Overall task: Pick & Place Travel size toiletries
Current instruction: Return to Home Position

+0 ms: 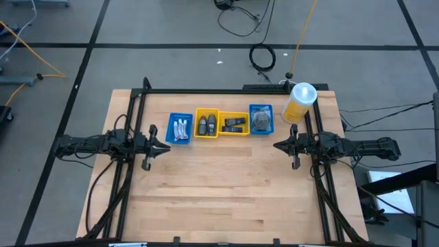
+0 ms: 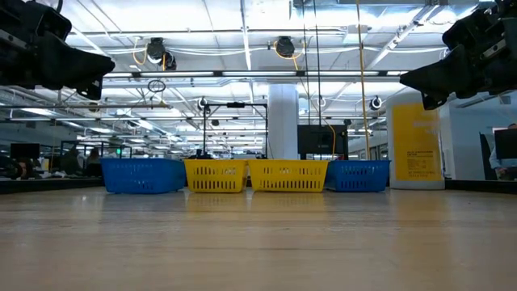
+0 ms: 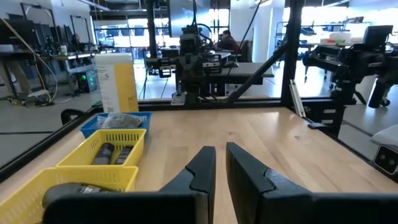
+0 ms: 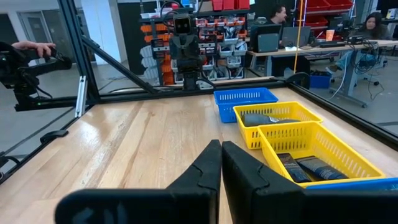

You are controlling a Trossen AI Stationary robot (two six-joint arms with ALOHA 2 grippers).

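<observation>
Four trays stand in a row at the table's far middle, with the toiletries lying in them. White tubes [image 1: 181, 128] are in the left blue tray [image 1: 171, 127]. Dark bottles [image 1: 207, 125] and black packets [image 1: 234, 124] fill the two yellow trays. Grey discs [image 1: 260, 121] are in the right blue tray [image 1: 260, 108]. My left gripper [image 1: 167, 145] hovers shut near the tube tray, pointing right; its fingers [image 3: 205, 165] show only a thin slit. My right gripper [image 1: 276, 145] hovers shut near the disc tray, pointing left, and shows as [image 4: 221, 149] in its wrist view.
A tall yellow bottle with a white cap [image 1: 300, 101] stands at the far right, beside the disc tray. A dark frame runs along the table's left, far and right sides [image 1: 206, 90]. Bare wood [image 1: 219, 192] spans the middle and near half.
</observation>
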